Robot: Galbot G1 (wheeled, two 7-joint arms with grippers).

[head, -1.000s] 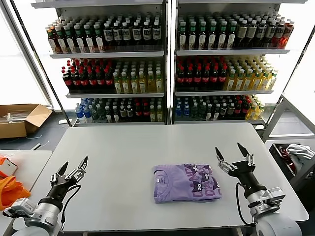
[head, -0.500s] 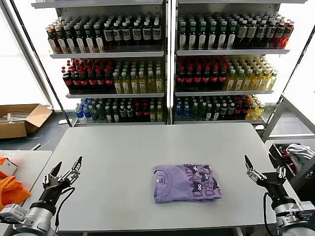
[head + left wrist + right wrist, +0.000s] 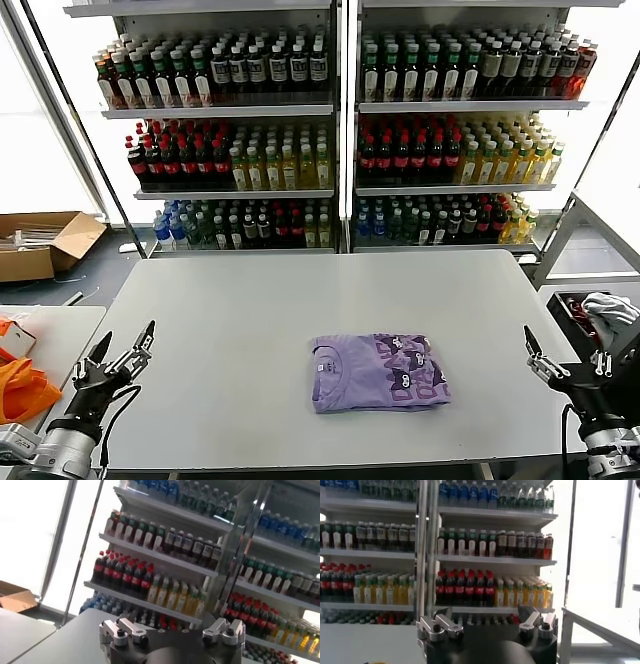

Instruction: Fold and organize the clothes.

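Note:
A lavender T-shirt [image 3: 378, 371] lies folded into a neat rectangle on the grey table [image 3: 300, 300], print side up, right of centre near the front. My left gripper [image 3: 121, 350] is open and empty at the table's front left corner, well away from the shirt. My right gripper [image 3: 566, 354] is open and empty at the table's front right edge, to the right of the shirt. Both wrist views point at the bottle shelves and show only open, empty jaws [image 3: 172, 630] [image 3: 487, 622]; the shirt is out of those views.
Shelves of bottles [image 3: 340, 130] stand behind the table. A bright orange fabric item [image 3: 20, 385] lies on a side table at left. A whitish-grey cloth heap [image 3: 608, 308] sits in a bin at right. A cardboard box [image 3: 45, 240] is on the floor at left.
Both arms have drawn back and outward from the folded shirt: the left gripper toward the front left corner, the right gripper toward the front right edge. The shirt has not moved.

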